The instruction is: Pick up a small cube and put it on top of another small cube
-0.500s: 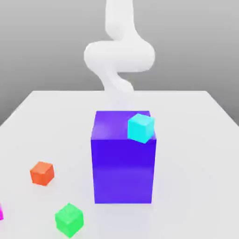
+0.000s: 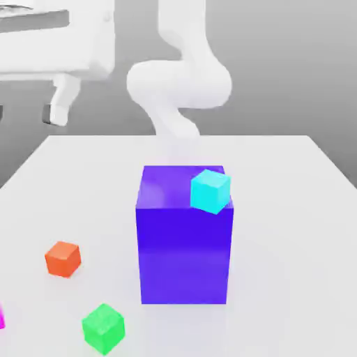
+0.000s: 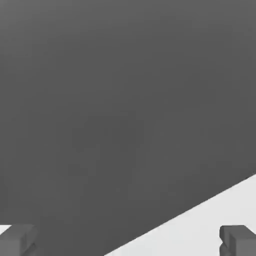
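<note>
A cyan cube (image 2: 210,190) rests on the top front corner of a tall purple block (image 2: 184,237), toward the exterior view's right. An orange cube (image 2: 63,259) and a green cube (image 2: 103,328) lie on the white table (image 2: 293,230) at the exterior view's left. A sliver of a magenta cube (image 2: 1,317) shows at the left edge. My gripper (image 2: 31,111) hangs high at the upper left, far from every cube. In the hand view the gripper (image 3: 128,242) is open, its two grey fingertips (image 3: 239,240) wide apart with nothing between them.
The white arm (image 2: 180,84) rises behind the purple block. The hand view looks over a table edge (image 3: 200,220) toward dark grey floor.
The white hand has swung into the exterior view at the upper left. None of the cubes has moved.
</note>
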`<state>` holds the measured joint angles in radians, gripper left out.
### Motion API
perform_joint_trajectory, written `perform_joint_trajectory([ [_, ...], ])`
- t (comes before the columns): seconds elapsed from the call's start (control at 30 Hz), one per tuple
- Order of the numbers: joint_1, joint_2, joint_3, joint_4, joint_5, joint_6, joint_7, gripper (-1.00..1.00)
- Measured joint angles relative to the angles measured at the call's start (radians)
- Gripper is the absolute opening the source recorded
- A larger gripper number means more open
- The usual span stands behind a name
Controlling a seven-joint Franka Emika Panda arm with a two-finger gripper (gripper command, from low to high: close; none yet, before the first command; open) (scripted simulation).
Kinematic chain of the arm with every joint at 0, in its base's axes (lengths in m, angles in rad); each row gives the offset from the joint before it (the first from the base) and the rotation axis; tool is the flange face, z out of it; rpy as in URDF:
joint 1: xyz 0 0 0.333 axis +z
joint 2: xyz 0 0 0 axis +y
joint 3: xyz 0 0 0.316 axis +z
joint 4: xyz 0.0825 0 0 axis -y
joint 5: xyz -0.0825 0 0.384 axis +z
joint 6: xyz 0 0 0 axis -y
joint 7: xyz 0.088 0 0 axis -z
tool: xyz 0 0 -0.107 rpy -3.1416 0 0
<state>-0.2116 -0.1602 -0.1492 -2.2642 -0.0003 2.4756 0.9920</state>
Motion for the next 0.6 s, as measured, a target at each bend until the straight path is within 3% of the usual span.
perform_joint_trajectory([
  [0.43,-0.183,0.481,-0.082,0.028,0.152,0.123,0.035,0.0],
  [0.6,-0.247,0.665,-0.051,0.058,0.224,0.219,0.008,0.0],
])
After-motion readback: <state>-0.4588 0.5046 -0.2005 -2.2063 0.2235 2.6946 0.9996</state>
